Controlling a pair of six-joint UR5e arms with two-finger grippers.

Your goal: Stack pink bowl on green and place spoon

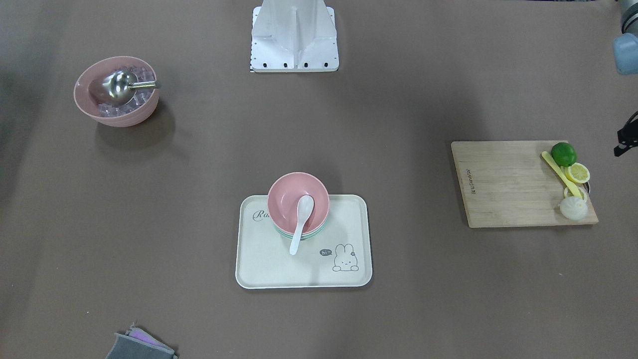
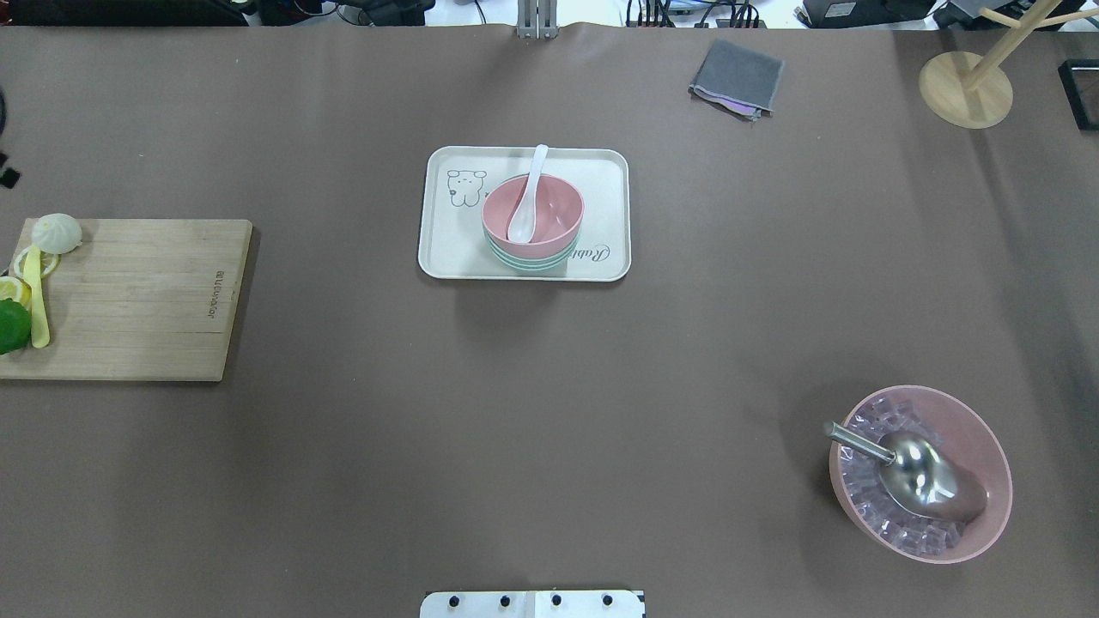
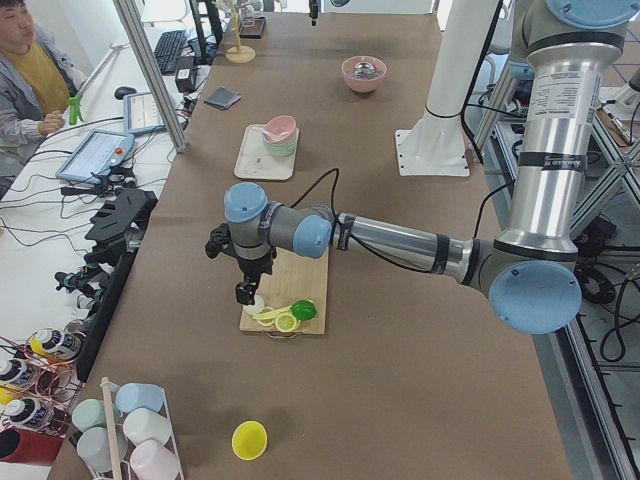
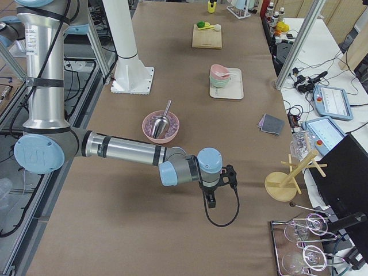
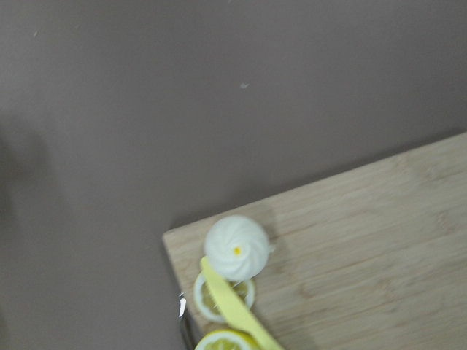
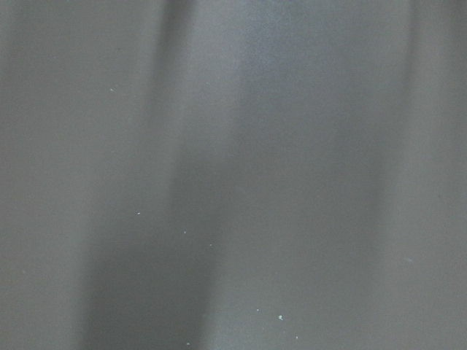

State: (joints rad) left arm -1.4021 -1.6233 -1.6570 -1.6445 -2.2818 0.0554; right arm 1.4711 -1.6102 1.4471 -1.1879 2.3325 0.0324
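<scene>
A pink bowl (image 1: 298, 198) sits nested in a green bowl (image 2: 532, 261) on a cream tray (image 1: 259, 269) at the table's middle. A white spoon (image 1: 301, 224) lies in the pink bowl with its handle over the rim. The stack also shows in the overhead view (image 2: 549, 206). My left gripper (image 3: 245, 292) hangs over the end of the cutting board, far from the tray; I cannot tell whether it is open or shut. My right gripper (image 4: 210, 199) hangs over bare table at the other end; I cannot tell its state either.
A second pink bowl (image 1: 144, 112) with ice cubes and a metal scoop stands on the robot's right. A wooden cutting board (image 1: 503, 184) holds a lime, lemon slices, a yellow knife and a white bun (image 5: 236, 246). A grey cloth (image 2: 737, 77) and a wooden stand (image 2: 966, 86) lie at the far edge.
</scene>
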